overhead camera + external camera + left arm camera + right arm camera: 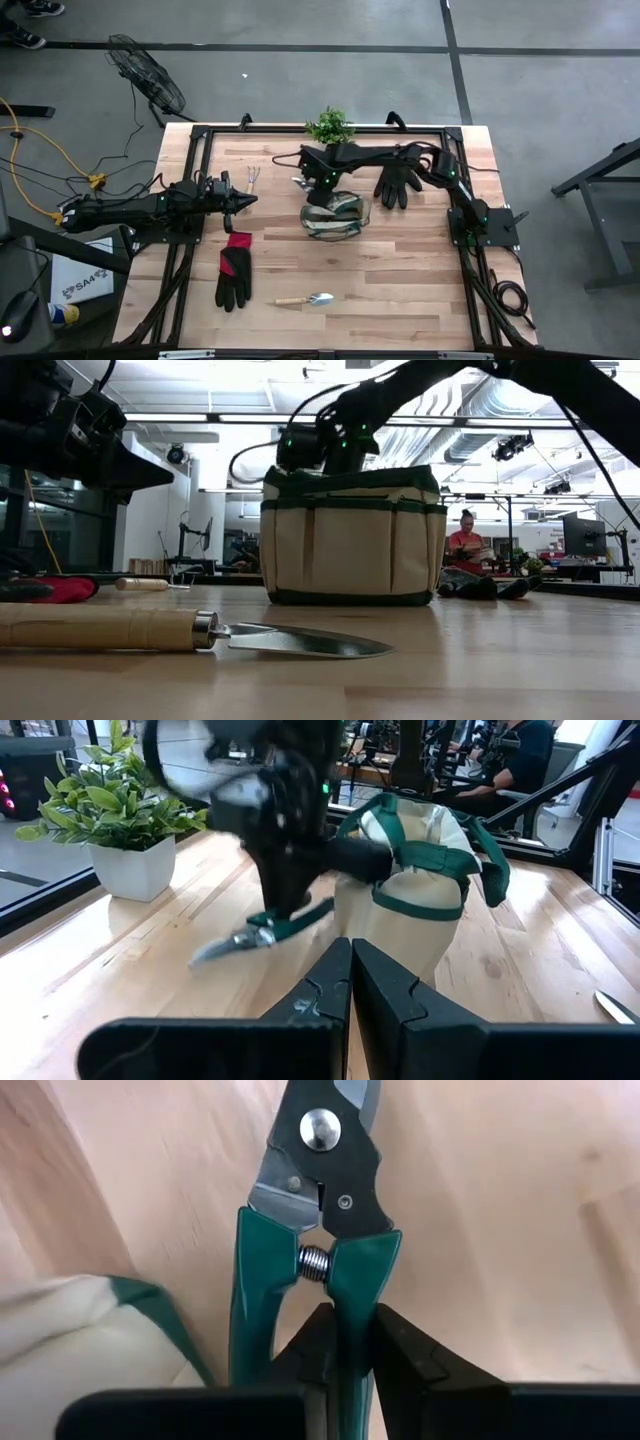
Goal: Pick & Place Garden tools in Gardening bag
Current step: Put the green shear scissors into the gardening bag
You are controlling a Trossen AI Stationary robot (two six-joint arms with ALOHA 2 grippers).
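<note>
Right gripper (345, 1342) clamped on one green handle of shears (318, 1200), held low beside bag (334, 214) at its 11 o'clock. Left gripper (350, 982) closed, empty, at bag's 9 o'clock, well apart. Trowel (306, 299) at bag's 6 o'clock

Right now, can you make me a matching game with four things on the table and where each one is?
Things:
1. pruning shears
2. trowel
3. potted plant
4. gardening bag

Places:
A. at the far edge of the table
B. in the middle of the table, standing upright
C. lying flat near the front edge
D. held off the table between the right gripper's fingers

The left gripper waits with its fingers shut, holding nothing.

Pairs: 1-D, 2-C, 3-A, 4-B
</note>
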